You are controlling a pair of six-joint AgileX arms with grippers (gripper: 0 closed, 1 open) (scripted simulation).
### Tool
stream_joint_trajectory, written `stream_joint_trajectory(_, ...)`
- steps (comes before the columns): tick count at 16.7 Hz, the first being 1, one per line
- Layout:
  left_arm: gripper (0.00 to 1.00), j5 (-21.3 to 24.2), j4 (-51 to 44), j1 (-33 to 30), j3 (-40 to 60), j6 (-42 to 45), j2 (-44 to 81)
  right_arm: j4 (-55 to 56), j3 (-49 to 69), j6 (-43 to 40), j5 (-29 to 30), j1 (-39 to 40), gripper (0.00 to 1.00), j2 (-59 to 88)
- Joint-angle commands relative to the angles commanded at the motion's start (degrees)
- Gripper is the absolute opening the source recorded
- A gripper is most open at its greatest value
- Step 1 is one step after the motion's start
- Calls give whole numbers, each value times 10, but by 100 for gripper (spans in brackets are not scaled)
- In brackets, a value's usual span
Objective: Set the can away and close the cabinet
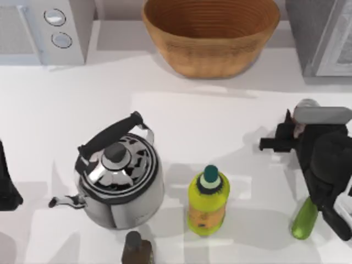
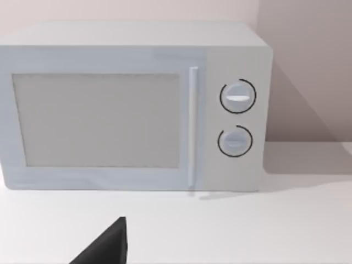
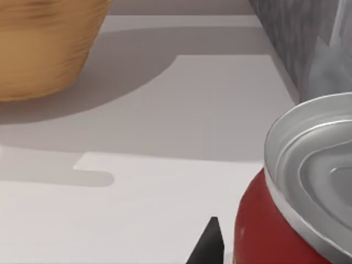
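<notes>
At the top view's right edge, my right tool (image 1: 297, 129) sits by the can (image 3: 291, 214), beside the cabinet (image 1: 324, 38); its grip I cannot tell. My left arm (image 1: 8, 181) idles at left edge.

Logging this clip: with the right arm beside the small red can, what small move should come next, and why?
Probably ease the right gripper around the small red can with the silver metal top and close. That can sits right beside it, near the grey cabinet, not visibly gripped. The left arm idles at the table's left edge.
</notes>
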State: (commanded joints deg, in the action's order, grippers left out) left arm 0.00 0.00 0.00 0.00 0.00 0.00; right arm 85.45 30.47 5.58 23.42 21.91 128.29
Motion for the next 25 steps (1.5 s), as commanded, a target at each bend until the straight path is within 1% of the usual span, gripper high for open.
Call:
stream_joint_trajectory(4,100,0,0,0,0,0,0,-8,-1,2,-1,1,0,-6)
stream_joint_trajectory(7,100,0,0,0,0,0,0,-63,2,4,-3,0,0,-55)
stream_joint_trajectory(10,100,0,0,0,0,0,0,-156,9,0,-3,0,0,-134)
stream_joint_trajectory(15,100,0,0,0,0,0,0,-364,24,-4,-4,0,0,-295)
stream_joint_trajectory(17,100,0,0,0,0,0,0,-416,33,-4,-4,0,0,-353)
stream_joint_trajectory(20,100,0,0,0,0,0,0,-452,51,1,-5,2,0,-398)
stream_joint_trajectory(25,100,0,0,0,0,0,0,-453,52,2,-5,1,0,-399)
